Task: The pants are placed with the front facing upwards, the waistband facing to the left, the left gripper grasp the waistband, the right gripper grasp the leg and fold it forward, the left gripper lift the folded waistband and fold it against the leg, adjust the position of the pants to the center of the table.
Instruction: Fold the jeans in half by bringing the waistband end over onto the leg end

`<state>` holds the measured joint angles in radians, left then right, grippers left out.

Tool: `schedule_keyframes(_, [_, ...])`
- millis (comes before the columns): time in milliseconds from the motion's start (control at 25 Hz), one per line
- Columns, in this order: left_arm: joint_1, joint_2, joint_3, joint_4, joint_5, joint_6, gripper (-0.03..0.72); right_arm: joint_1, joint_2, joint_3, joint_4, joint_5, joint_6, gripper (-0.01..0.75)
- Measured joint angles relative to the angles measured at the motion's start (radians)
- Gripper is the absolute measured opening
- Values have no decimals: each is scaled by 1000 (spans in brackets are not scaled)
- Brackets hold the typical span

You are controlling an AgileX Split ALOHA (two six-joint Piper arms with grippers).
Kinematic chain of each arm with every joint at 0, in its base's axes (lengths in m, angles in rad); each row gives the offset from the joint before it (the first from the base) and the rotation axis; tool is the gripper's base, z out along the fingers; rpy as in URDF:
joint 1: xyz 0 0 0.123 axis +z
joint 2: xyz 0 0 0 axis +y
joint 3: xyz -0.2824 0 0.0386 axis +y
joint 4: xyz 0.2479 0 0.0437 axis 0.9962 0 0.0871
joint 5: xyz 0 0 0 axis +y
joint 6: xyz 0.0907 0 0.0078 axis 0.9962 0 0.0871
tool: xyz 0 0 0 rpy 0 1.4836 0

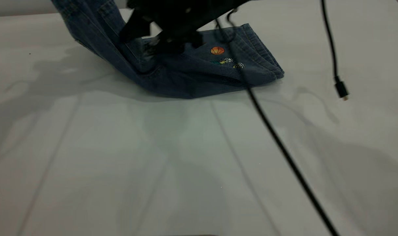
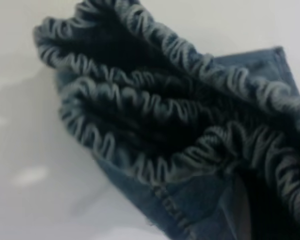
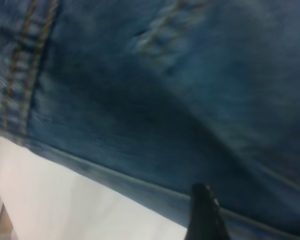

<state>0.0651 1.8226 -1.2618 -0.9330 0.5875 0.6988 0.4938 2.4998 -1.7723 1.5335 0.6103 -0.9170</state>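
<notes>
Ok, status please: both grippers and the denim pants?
Right gripper part open above blue denim pants; left gripper unseen. Dark ruched waistband end raised off white table. Black cable crosses before pants.

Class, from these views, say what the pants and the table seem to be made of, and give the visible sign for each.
The pants look like blue denim: woven cotton-like cloth, matte, with tan stitching and a puckered elastic waistband. The table seems a smooth, hard pale surface, faintly glossy; its exact material is unclear.

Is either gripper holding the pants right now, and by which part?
The pants are lifted at the waistband end, apparently by the left gripper, whose fingers are unseen. The right gripper hold cannot be told.
</notes>
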Motion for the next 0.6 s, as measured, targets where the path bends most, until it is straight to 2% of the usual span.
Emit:
schedule_keyframes(240, [-84,-19,1,0,-6,16,93,-8,32,-15,-51,77,-2,385])
schedule_keyframes(440, [-123,-49,1,1,-25,22,93,-102,-10,-20,-144,138,17,385])
schedule_keyframes(600, [-159,-67,1,2,-39,26,93,-169,-36,-20,-219,134,20,385])
